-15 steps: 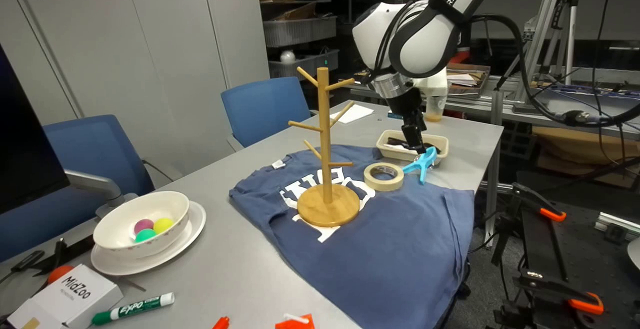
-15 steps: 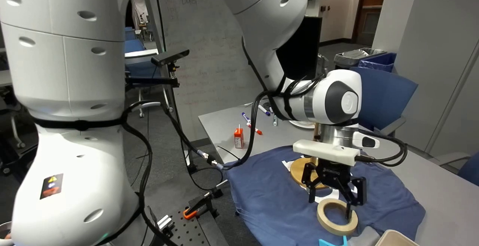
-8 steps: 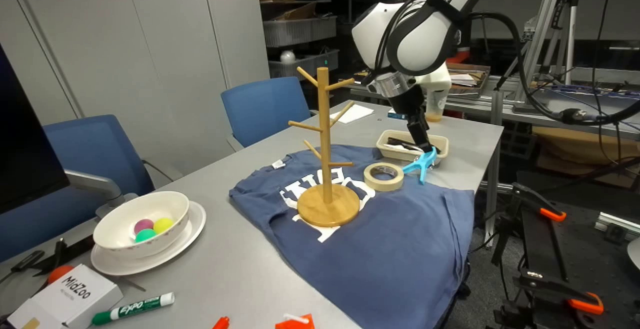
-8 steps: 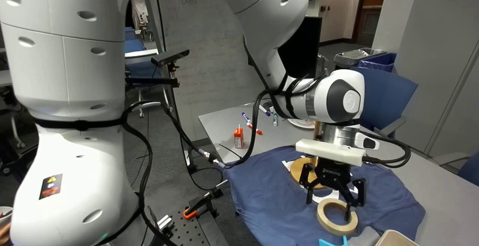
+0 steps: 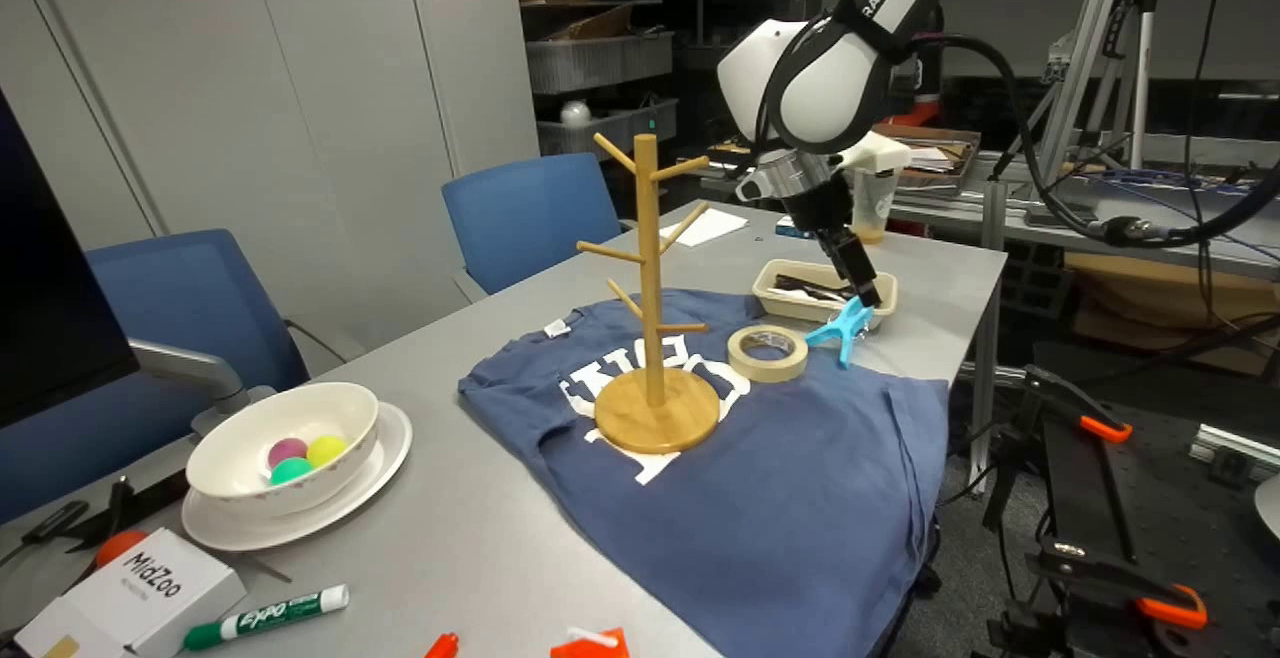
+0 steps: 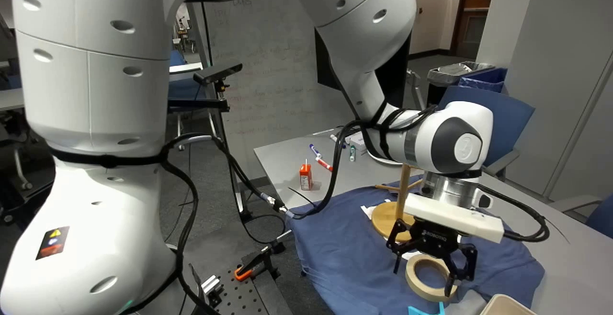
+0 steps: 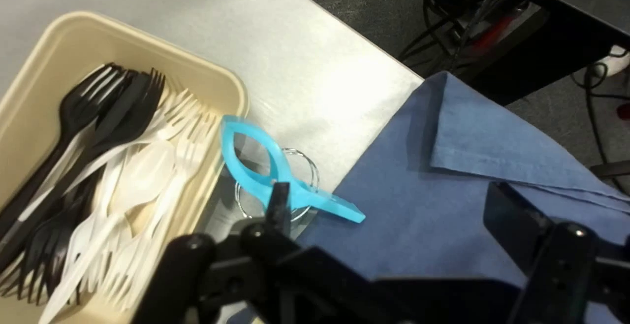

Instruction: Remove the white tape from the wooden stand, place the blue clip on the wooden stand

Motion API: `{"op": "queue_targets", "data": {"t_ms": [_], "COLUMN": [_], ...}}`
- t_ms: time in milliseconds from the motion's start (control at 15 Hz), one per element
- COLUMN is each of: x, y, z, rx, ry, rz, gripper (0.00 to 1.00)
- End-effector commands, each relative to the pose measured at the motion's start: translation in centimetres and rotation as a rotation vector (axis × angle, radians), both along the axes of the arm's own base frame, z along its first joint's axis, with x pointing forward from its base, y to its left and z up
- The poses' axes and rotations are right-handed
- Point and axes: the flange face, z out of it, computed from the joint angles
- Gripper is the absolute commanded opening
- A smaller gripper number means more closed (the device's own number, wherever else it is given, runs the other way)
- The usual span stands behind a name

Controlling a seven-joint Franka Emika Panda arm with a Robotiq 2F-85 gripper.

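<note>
The wooden stand (image 5: 650, 288) stands upright on a blue shirt, its pegs bare; it also shows partly behind the arm in an exterior view (image 6: 403, 188). The white tape (image 5: 768, 369) lies flat on the shirt beside the stand's base, also in an exterior view (image 6: 427, 293). The blue clip (image 5: 845, 330) lies between the tape and a cream tray; only its tip shows in an exterior view (image 6: 424, 311). In the wrist view the clip (image 7: 298, 193) lies beyond one finger. My gripper (image 7: 393, 210) is open and empty above the shirt, near the clip; it shows in both exterior views (image 5: 868, 300) (image 6: 423, 279).
The cream tray (image 7: 216, 73) with black and white plastic cutlery adjoins the clip. The blue shirt (image 5: 780, 518) covers much of the table. A bowl (image 5: 350, 438) with balls sits on a plate. The table edge (image 7: 344, 21) lies near the clip.
The arm has shifted and the gripper has tilted, moving rightward and a little lower in an exterior view. The gripper stays open. The tape, clip and stand have not moved.
</note>
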Motion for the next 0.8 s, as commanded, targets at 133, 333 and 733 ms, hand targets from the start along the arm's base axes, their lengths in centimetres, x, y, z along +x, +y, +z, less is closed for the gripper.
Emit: {"op": "queue_targets", "data": {"t_ms": [133,333,733], "x": [2.1,3.2,4.6], "y": [-3.5,-3.7,-3.3], "z": [-2.7,-4.4,-6.8], "rx": [0.162,0.124,0.096], "ry": [0.081,0.067,0.039], "rz": [0.099,0.091,0.121], "gripper": [1.00,1.00,1.00]}}
